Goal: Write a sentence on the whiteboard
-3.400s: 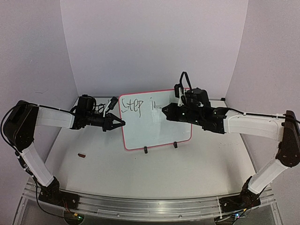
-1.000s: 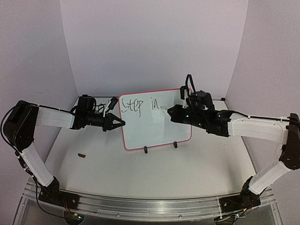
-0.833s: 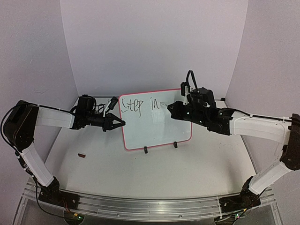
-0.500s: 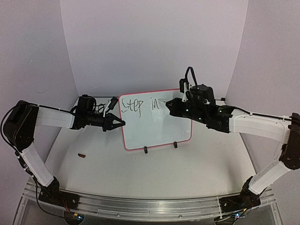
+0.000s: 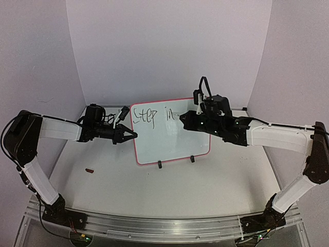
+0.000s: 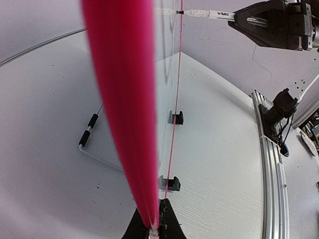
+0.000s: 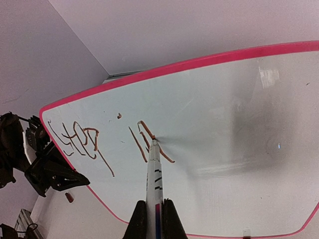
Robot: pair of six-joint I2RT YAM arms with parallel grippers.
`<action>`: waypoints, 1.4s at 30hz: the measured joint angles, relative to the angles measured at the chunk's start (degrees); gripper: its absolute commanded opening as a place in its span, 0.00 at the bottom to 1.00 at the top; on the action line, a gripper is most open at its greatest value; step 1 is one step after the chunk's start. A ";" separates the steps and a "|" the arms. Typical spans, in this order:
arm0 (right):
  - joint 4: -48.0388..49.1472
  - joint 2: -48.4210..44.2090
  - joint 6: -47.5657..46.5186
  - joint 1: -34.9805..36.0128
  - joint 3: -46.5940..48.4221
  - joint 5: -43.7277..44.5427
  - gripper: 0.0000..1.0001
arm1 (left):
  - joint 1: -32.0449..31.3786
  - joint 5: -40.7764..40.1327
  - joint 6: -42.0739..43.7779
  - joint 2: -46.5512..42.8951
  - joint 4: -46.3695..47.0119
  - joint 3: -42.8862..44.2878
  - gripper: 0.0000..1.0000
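Note:
The whiteboard [image 5: 172, 141] stands upright at the table's back middle, pink-red border, two black clips at its lower edge. The sentence [image 5: 152, 116] reads "Step in" along its top; it also shows in the right wrist view [image 7: 94, 142]. My left gripper [image 5: 131, 135] is shut on the whiteboard's left edge [image 6: 122, 99]. My right gripper [image 5: 186, 119] is shut on a white marker [image 7: 154, 184], its tip touching the board at the "n". The marker also shows in the left wrist view [image 6: 212, 15].
A small brown object [image 5: 90, 169] lies on the table at the left. Purple walls close in the back and sides. A wire stand leg [image 6: 88, 134] rests behind the board. A metal rail [image 5: 154, 226] runs along the near edge.
The right gripper with the marker added the "n" after "i", rose slightly, then returned left to the letter. The left gripper and the board have not moved.

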 measured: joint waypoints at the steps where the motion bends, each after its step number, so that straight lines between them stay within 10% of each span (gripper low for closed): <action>1: 0.00 0.00 0.04 0.00 0.00 0.15 0.00 | 0.00 0.00 -0.01 0.00 0.00 0.00 0.00; 42: 0.02 -0.43 -3.14 -0.60 2.73 1.41 0.00 | -0.02 0.01 0.10 0.00 0.00 0.00 0.00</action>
